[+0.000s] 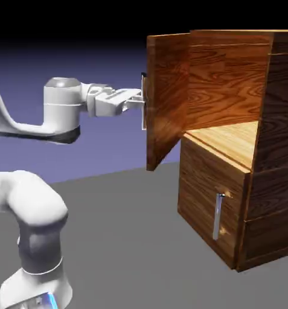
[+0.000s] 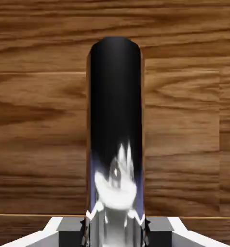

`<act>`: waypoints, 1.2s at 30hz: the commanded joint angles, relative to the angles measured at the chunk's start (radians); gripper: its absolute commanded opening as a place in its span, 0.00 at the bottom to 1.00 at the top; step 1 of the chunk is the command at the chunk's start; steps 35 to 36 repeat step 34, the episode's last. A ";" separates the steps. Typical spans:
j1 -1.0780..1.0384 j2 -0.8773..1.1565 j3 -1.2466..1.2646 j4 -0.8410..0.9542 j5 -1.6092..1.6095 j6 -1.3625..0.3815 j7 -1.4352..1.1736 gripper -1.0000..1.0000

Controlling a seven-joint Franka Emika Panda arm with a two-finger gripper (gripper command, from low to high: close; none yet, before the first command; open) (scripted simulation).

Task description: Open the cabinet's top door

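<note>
- The gripper (image 1: 141,100) is pinched on the top door's handle (image 1: 144,102), level, at the door's outer face.
- Top door (image 1: 167,96) stands swung wide from the cabinet (image 1: 243,151).
- In the hand view the handle (image 2: 115,120) fills the middle, mostly dark; fingertips (image 2: 68,230) are cut off at the bottom edge.
- Inside, only a bare wooden shelf (image 1: 230,137) shows.

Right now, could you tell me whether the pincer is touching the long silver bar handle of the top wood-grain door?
Touching. In the hand view the pincer is closed around the long silver bar handle, its fingertips pressed against the bar's sides.
</note>
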State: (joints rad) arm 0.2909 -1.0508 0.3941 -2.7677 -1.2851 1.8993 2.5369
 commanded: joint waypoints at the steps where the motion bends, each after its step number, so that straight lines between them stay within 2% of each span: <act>1: -0.004 0.015 0.036 0.017 0.035 -0.041 0.002 0.00; 10: -0.137 0.206 0.363 0.250 0.285 -0.399 0.043 0.00; 20: -0.450 0.406 0.725 0.573 0.422 -0.740 0.100 0.00; 27: -0.703 0.442 0.957 0.754 0.478 -0.879 0.104 0.00; 34: -0.955 0.382 1.141 0.924 0.542 -0.968 0.059 0.00; 36: -0.955 0.382 1.141 0.924 0.542 -0.968 0.059 0.00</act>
